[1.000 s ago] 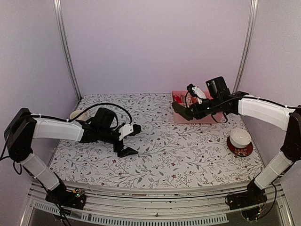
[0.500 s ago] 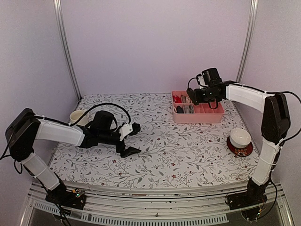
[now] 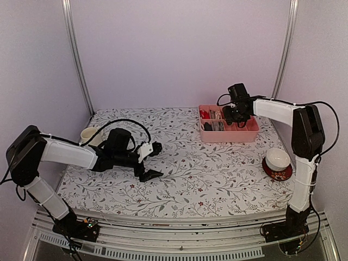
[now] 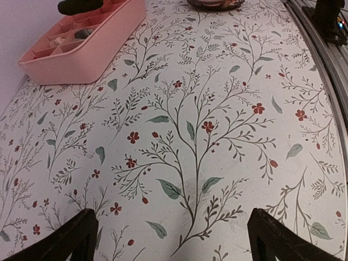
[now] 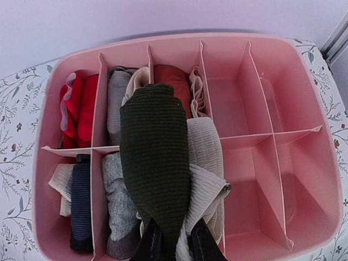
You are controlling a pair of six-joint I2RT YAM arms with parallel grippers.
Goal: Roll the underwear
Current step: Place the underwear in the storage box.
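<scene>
On the left, the left hand hovers low over the flowered bench, its fingers wide apart and nothing between them. From this hand all the underwear lies well apart to the right, inside the pink tray at the back of the bench. The right hand hangs above the tray, its fingers clamped on the near end of the dark olive underwear. This piece is long and narrow. Its long axis runs straight away from the fingers, across the middle divider toward the far wall, partly over a whitish piece. I judge that the coming move belongs to the right arm, which is much nearer.
</scene>
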